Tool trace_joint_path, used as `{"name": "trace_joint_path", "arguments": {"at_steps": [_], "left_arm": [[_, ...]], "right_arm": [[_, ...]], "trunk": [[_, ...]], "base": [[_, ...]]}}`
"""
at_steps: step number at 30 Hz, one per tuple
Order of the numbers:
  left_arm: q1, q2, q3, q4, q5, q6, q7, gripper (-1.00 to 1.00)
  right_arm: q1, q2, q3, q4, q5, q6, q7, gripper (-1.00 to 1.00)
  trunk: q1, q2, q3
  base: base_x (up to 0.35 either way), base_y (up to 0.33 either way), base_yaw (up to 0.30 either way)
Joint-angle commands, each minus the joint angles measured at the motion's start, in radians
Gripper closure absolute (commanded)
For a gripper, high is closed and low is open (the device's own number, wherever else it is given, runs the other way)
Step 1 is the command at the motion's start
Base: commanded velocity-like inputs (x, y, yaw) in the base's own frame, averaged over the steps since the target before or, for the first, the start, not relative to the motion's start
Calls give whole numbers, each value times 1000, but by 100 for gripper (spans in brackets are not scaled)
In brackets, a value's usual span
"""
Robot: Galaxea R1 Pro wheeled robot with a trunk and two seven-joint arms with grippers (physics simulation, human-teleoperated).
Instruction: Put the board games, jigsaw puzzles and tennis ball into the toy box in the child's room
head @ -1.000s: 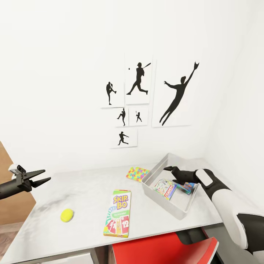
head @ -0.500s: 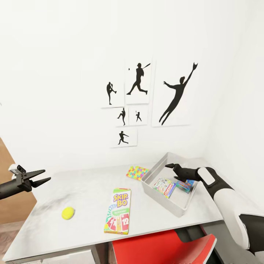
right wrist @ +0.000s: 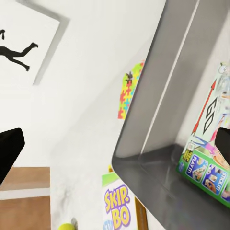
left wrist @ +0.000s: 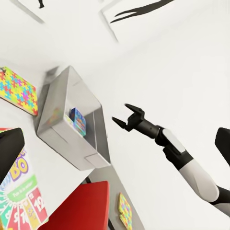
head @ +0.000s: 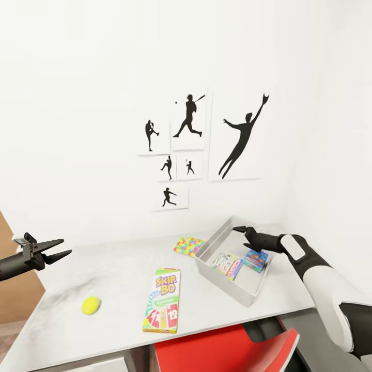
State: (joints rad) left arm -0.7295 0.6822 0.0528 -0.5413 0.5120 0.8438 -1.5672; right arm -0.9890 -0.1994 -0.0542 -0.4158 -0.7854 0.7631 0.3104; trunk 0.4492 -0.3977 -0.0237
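hovering my right gripper (head: 242, 231) over the far end of the toy box (head: 206, 262), i am keeping its fingers spread and empty, with nothing between them. two board games (head: 228, 265) are lying just below and in front of that gripper on the bin's floor, one tilted against the other, so to my judgement that hand is finished here and only needs to clear the rim. compared with a second ago, the gripper is riding higher, lifted out of the bin where it was down near the boxes; the head camera has also swung a little, so the wall prints (head: 195, 143) sit slightly lower and more to the left in the picture, which is no move of theirs.

my left gripper (head: 58, 248) is waiting out past the table (head: 124, 258) edge, fingers parted and empty, unchanged from before. i am holding it there, i think, because the remaining toys lie on its side: the tennis ball (head: 91, 305) is nearest it, down on the tabletop toward me, and the skip bo box (head: 163, 299) is lying flat between that hand and the bin. one jigsaw puzzle (head: 189, 245) is resting flat just beside the bin's near wall, beyond the skip bo box from the left hand. none of these three is in the box yet.
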Motion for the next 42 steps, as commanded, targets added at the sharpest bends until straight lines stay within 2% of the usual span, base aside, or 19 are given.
{"name": "trace_joint_path", "arguments": {"at_steps": [1, 5, 10, 14, 23, 39, 42], "left_arm": [[-1, 0, -1, 0, 0, 11, -4, -100], [-1, 1, -1, 0, 0, 11, -4, -100], [-1, 9, -1, 0, 1, 11, -4, -100], [-1, 13, 0, 0, 2, 12, -4, -100], [-1, 15, 2, 0, 2, 17, -4, -100], [-1, 14, 2, 0, 3, 20, -4, -100], [-1, 14, 2, 0, 3, 20, -4, -100]], "right_arm": [[0, 0, -6, -5, 5, 6, 4, -100], [3, -2, -21, -22, 3, 7, 6, -100], [9, -3, -96, -29, 3, 10, 26, -100], [16, -3, -117, -30, 3, 11, 49, -100], [28, -2, -123, -44, 4, 7, 86, -100], [24, 9, -120, -51, 3, 10, 94, -100], [44, 14, -119, -89, 3, 10, 94, -100]], "trunk": [[1, -2, -1], [1, -2, 5], [1, -2, 13], [1, -2, 19], [1, -2, 23], [1, -2, 24], [1, -2, 24]], "base": [[0, 0, -121], [0, 0, -145], [0, 0, -166], [0, 0, -171], [0, 0, -66], [0, 0, -1], [-119, 0, 0]]}}
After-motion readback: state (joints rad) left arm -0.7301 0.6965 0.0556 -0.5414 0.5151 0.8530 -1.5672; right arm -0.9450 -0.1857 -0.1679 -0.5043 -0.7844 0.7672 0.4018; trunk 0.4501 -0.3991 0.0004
